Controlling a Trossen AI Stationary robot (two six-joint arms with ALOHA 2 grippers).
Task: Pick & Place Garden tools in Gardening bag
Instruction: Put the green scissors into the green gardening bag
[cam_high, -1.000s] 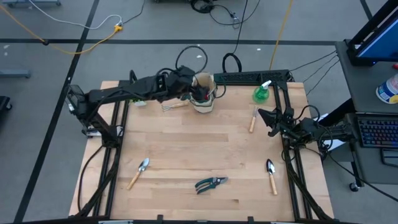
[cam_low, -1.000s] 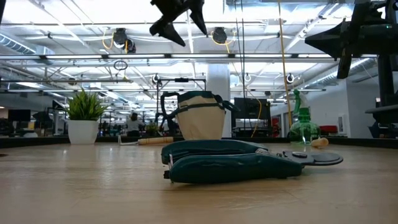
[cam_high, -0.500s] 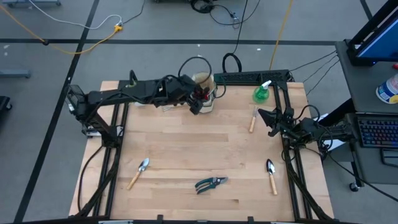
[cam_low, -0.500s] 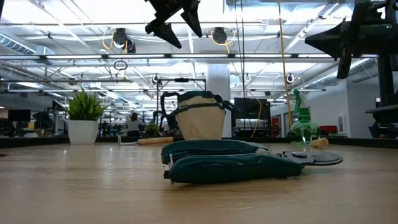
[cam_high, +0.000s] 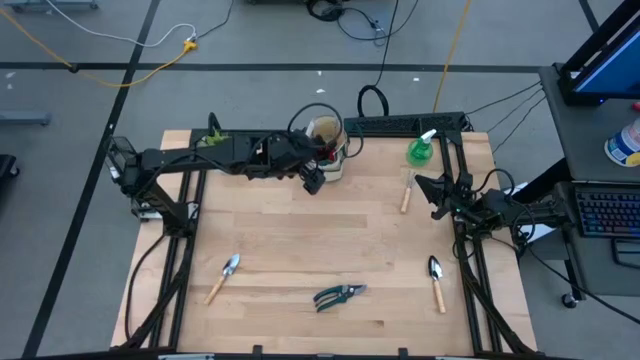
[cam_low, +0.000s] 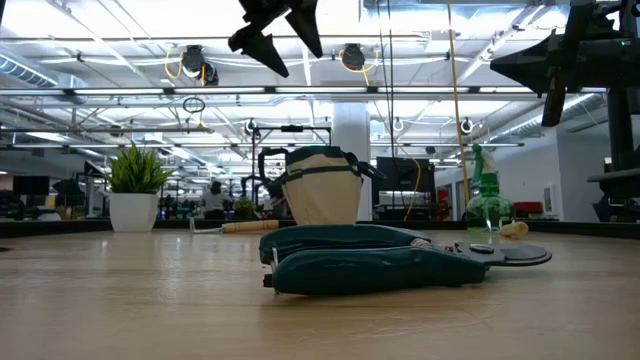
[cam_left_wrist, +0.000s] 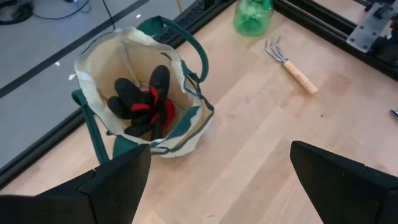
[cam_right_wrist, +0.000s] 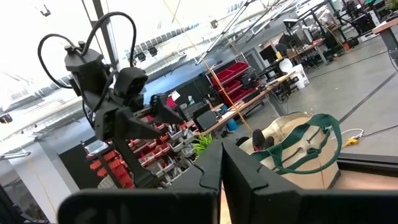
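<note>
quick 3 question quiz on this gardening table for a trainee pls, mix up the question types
1. True or false: the gardening bag already holds a red and black glove.
2. Which tool lies nearest the green spray bottle? A) pruning shears B) hand rake C) left-side trowel
3. Fill in: the left pincer is ___ and hangs just in front of the bag, while the right pincer is shut at the table's right edge.

Key: 1 true; 2 B; 3 open
</note>
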